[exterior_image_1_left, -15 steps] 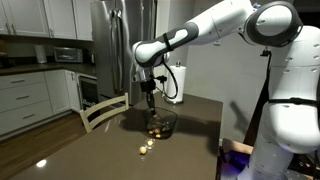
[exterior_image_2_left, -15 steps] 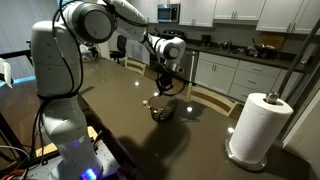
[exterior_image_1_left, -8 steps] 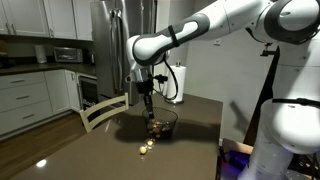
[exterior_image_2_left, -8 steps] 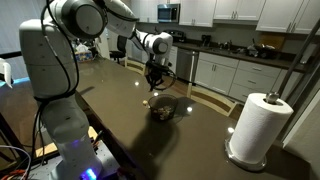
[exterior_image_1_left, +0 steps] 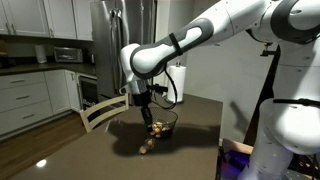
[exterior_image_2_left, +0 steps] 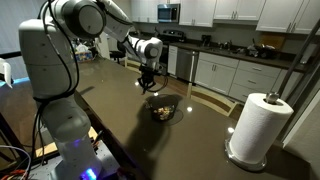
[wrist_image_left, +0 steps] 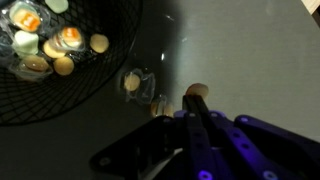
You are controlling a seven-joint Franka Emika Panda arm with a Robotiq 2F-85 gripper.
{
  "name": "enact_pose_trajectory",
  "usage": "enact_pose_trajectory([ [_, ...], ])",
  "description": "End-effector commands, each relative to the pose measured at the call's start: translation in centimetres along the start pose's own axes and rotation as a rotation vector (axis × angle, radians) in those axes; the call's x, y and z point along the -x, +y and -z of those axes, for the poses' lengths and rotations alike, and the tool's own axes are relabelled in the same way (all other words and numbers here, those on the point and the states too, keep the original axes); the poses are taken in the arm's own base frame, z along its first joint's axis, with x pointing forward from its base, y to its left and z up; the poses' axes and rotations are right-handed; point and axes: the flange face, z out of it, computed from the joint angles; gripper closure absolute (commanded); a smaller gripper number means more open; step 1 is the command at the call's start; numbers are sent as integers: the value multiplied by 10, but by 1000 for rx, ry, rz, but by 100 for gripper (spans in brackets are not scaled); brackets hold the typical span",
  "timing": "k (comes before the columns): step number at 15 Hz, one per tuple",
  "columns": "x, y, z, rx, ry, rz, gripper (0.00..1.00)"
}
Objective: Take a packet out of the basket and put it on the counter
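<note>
My hand (wrist_image_left: 198,110) pressed nearly together, apparently pinching small packet (wrist_image_left: 197,91) at tips. Held above worktop (wrist_image_left: 250,70), just outside basket (wrist_image_left: 60,100). Loose packets (wrist_image_left: 133,82) already lay on worktop nearby; more sat inside basket. Left: lower, release.

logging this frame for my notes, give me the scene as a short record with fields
gripper: beside the basket, over the counter, apparently shut on a tan packet
basket: on the counter, holds several packets
loose packets: on the counter, outside the basket
paper towel roll: upright on the counter, apart from the basket
</note>
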Motion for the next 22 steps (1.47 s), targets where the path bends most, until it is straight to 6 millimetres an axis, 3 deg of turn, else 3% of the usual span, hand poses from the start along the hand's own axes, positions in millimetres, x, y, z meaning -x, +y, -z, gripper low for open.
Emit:
enact_pose_trajectory([
  [1,1,-7,-7,24,48,89,97],
  [6,-3,-4,-16,46,80,154,97],
  [7,-3,-4,-16,47,80,161,74],
  [10,-3,-4,-18,45,75,169,60],
  [19,3,-11,-19,55,56,150,3],
  [22,7,-15,-21,60,51,148,0],
])
